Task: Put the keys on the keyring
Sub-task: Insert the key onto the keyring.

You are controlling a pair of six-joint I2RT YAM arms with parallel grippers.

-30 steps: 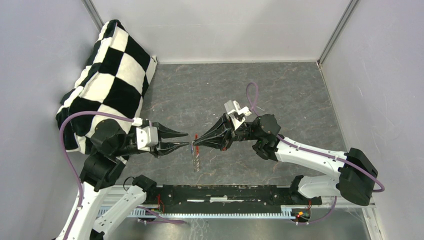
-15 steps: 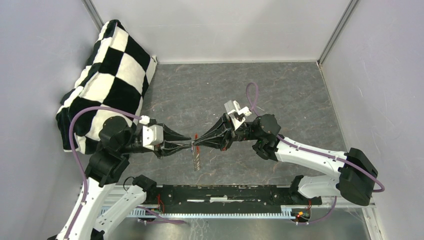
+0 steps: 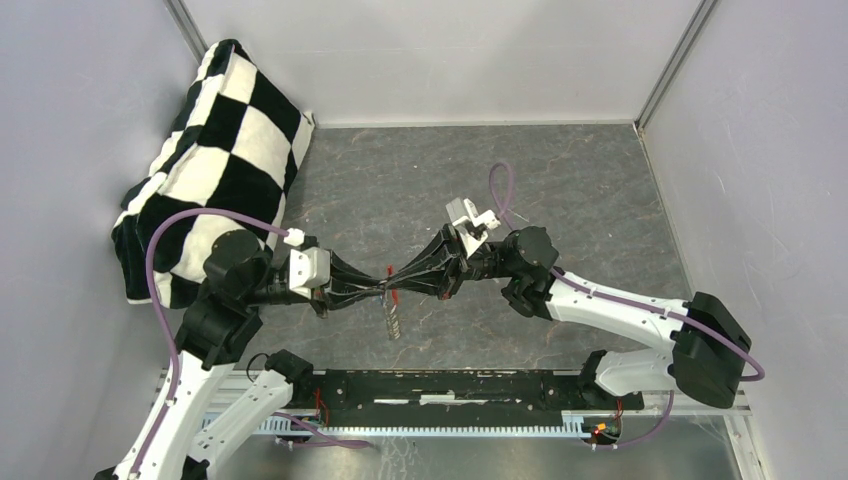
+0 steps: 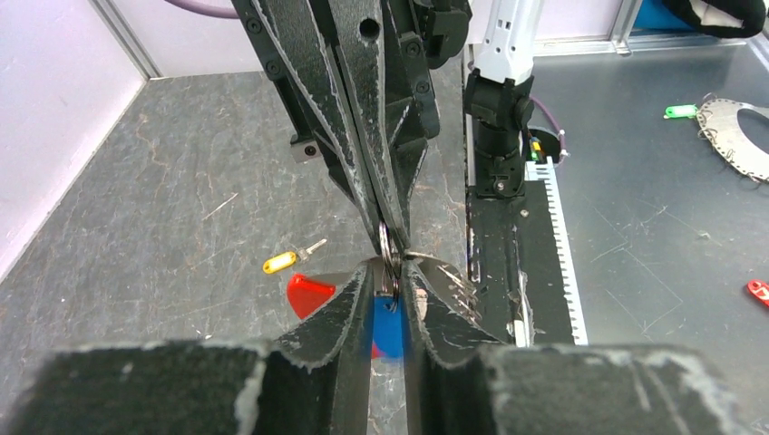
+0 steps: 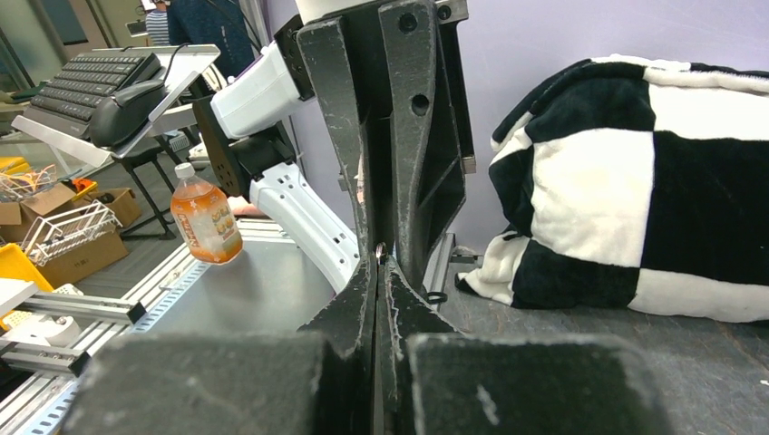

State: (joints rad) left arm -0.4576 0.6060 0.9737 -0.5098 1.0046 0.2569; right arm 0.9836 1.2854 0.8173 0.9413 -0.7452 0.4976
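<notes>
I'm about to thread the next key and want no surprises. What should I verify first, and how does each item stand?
1. Right gripper shut on the keyring: ok.
2. Left gripper hold at the ring: cannot tell; its jaws stand narrowly apart.
3. Blue-capped key hanging at the meeting tips: ok.
4. Yellow-capped key lying free on the table: ok.
5. Checkered blanket apart from both grippers: ok.
</notes>
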